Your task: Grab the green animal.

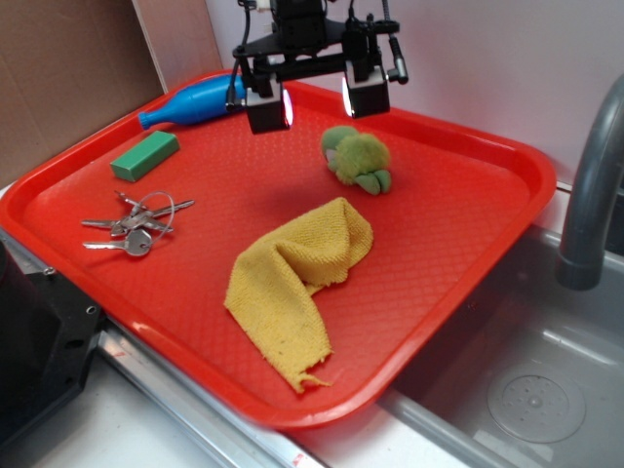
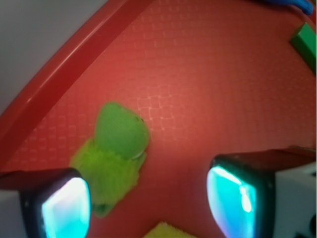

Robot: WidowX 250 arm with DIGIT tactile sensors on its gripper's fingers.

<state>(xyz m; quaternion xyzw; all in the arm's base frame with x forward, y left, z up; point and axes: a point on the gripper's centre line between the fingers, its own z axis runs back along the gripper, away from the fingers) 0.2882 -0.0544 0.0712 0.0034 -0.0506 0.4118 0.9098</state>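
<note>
The green animal (image 1: pixel 358 159) is a fuzzy yellow-green plush with duller green head and feet. It lies on the red tray (image 1: pixel 458 224) toward the back right. My gripper (image 1: pixel 314 101) hangs open and empty above the tray, a little up and left of the toy. In the wrist view the toy (image 2: pixel 115 153) lies below, close to the left finger (image 2: pixel 62 208), with its head pointing away. The gripper (image 2: pixel 148 206) has nothing between its jaws, and the right finger (image 2: pixel 235 198) is well clear of the toy.
A yellow cloth (image 1: pixel 297 278) lies in the tray's middle front; its tip shows in the wrist view (image 2: pixel 166 231). A green block (image 1: pixel 144 155), keys (image 1: pixel 136 222) and a blue bottle (image 1: pixel 190 102) are at the left. A grey sink (image 1: pixel 526 380) and faucet (image 1: pixel 590 185) are at the right.
</note>
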